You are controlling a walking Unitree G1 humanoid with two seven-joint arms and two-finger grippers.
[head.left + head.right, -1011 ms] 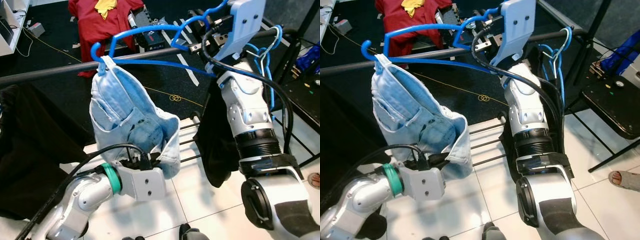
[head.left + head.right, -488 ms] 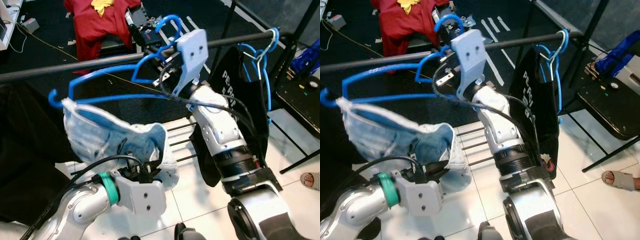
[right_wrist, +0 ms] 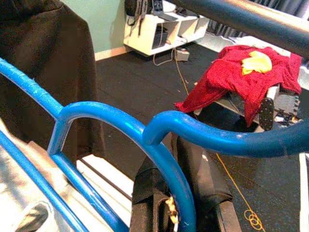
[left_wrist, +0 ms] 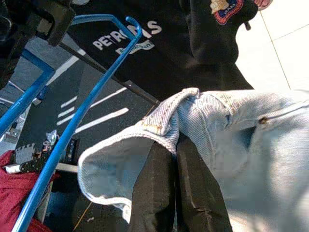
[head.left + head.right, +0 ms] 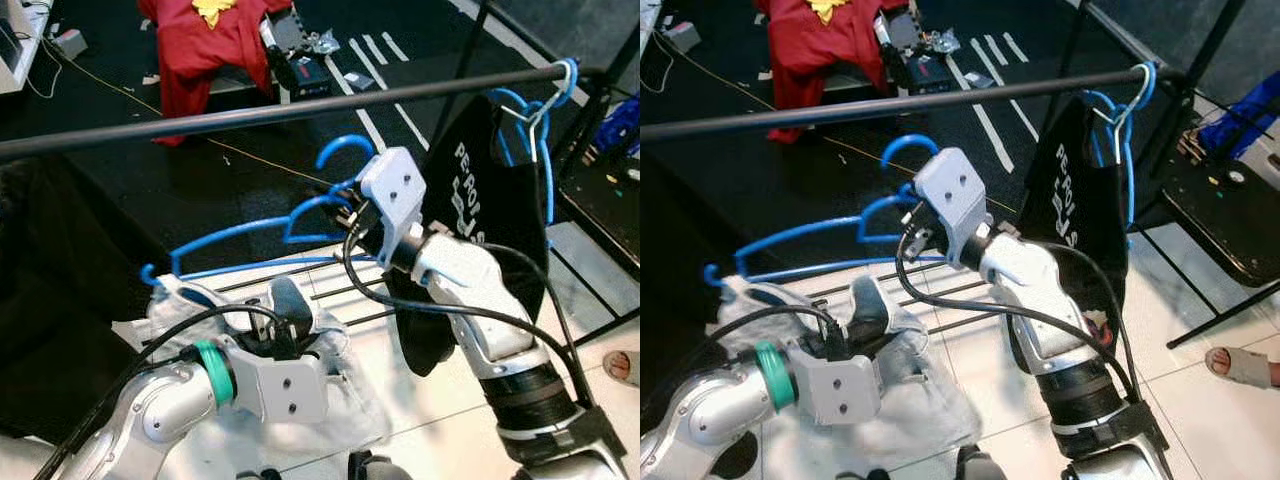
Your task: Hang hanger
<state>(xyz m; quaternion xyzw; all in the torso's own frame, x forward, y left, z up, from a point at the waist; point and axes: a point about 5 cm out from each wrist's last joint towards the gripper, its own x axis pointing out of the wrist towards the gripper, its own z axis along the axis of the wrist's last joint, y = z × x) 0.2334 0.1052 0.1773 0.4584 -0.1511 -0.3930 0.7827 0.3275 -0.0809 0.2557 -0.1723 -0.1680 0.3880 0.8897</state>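
My right gripper [image 5: 347, 213] is shut on the neck of a blue hanger [image 5: 250, 232], holding it tilted well below the dark rail [image 5: 250, 115]. The hanger's hook [image 5: 345, 150] points up, clear of the rail. In the right wrist view the black fingers [image 3: 149, 188] clamp the blue hanger [image 3: 120, 125] under the rail [image 3: 241, 17]. A light blue denim garment [image 5: 335, 400] hangs from the hanger's low left end and sags in a heap. My left gripper [image 4: 175, 145] is shut on the denim's waistband [image 4: 159, 121].
A black printed shirt [image 5: 490, 200] hangs on another blue hanger at the rail's right end. Dark clothing [image 5: 50, 300] hangs at the left. Thin rack bars [image 5: 340, 290] cross the white tiles below. Red cloth [image 5: 215, 40] lies behind. A person's sandalled foot [image 5: 625, 365] is at right.
The right gripper has brought the blue hanger down from rail height to well under the rail. The denim has dropped and bunched up around the left gripper. The camera view has barely shifted.
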